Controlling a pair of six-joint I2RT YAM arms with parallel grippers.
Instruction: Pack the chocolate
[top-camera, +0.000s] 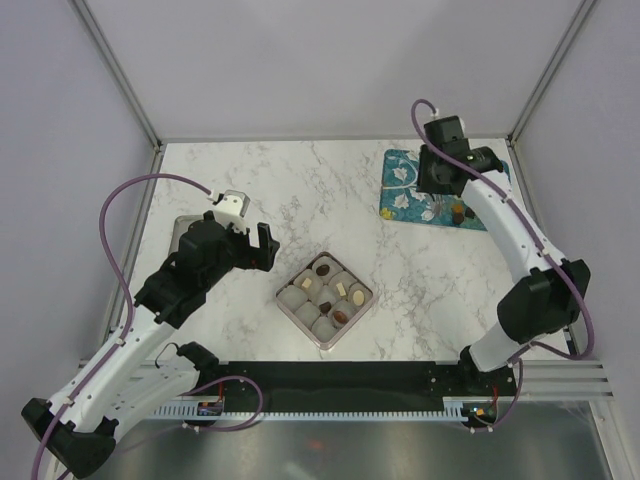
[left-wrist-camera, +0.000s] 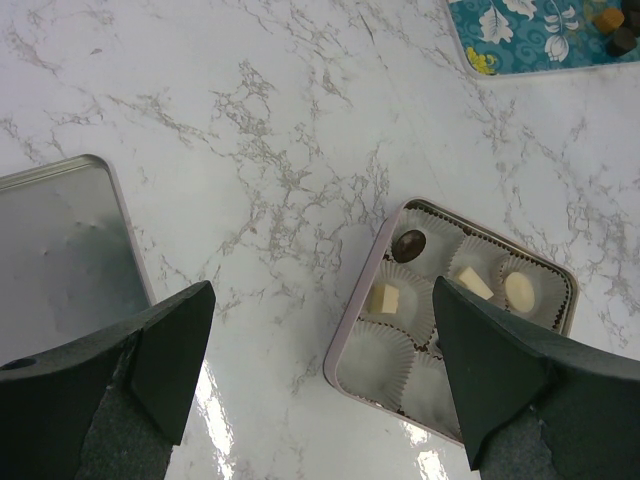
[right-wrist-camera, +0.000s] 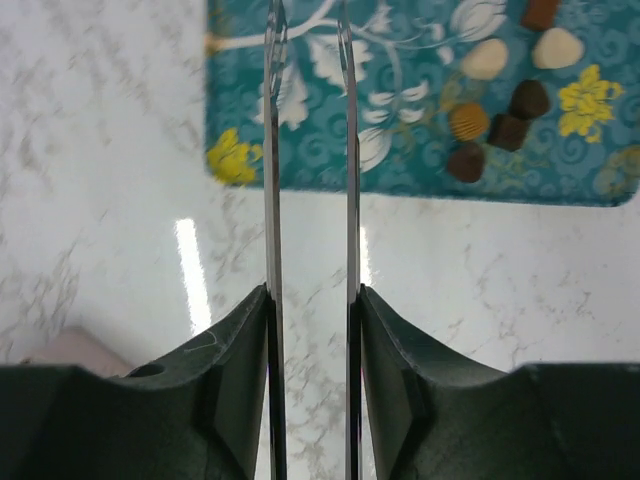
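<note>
— The table (left-wrist-camera: 300, 120) looks like polished white marble, glossy with glare.
— The lid (left-wrist-camera: 60, 250) is dull grey metal; the cups (left-wrist-camera: 375, 355) are pleated white paper; the chocolate (left-wrist-camera: 409, 244) looks smooth, waxy.

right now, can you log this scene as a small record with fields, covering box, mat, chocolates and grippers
box: pale square tin box, open, lined with white paper cups
chocolates in box: about six, dark, brown and cream
mat: teal flower-patterned mat, far right of the table
chocolates on mat: seven loose, brown, dark and cream
lid: grey metal lid, flat, left of the box
left gripper: open, empty, above white marble table
right gripper: slightly open, empty, over the mat
</note>
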